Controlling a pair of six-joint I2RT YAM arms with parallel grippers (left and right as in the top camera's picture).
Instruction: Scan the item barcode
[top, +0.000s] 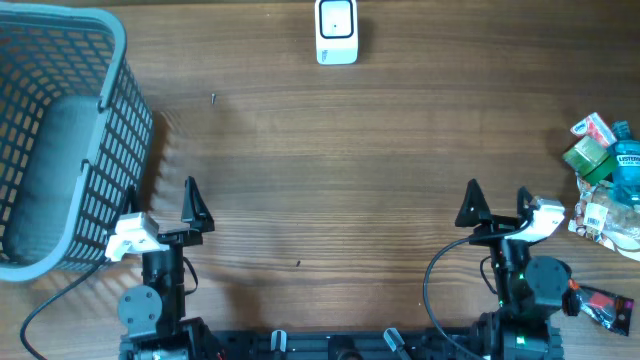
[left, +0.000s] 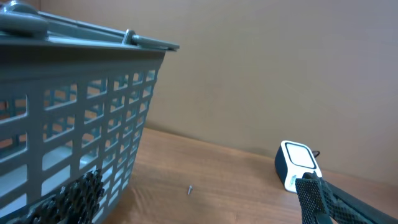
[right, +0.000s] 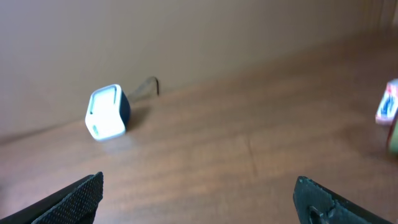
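Item pile (top: 603, 185) sits near your right pincer and scanner (top: 336, 30) well apart from both pincers, so start close in. Your left pincer (top: 160, 198) stands over the bench (top: 330, 170) at seven o'clock, jaws spread wide with nothing between them, its outer finger close to the wall of the grey basket (top: 125, 130); your right pincer (top: 497, 195) stands at five o'clock, likewise spread and empty; a dark packet (top: 605, 306) lies beside that arm's base at four o'clock. Further out, at three o'clock by the bench's edge, you find the pile: a green box (top: 588, 158), a blue bottle (top: 628, 165), a red-and-white carton (top: 594, 128) and some crumpled wrappers, all touching one another; across from it the basket fills nine to eleven o'clock. A tiny dark speck (top: 213, 97) lies on bare wood at eleven o'clock. Farthest from you, at twelve o'clock, the white scanner stands alone near the far edge; your right wrist view shows a thin cable (right: 146, 87) running away behind it.
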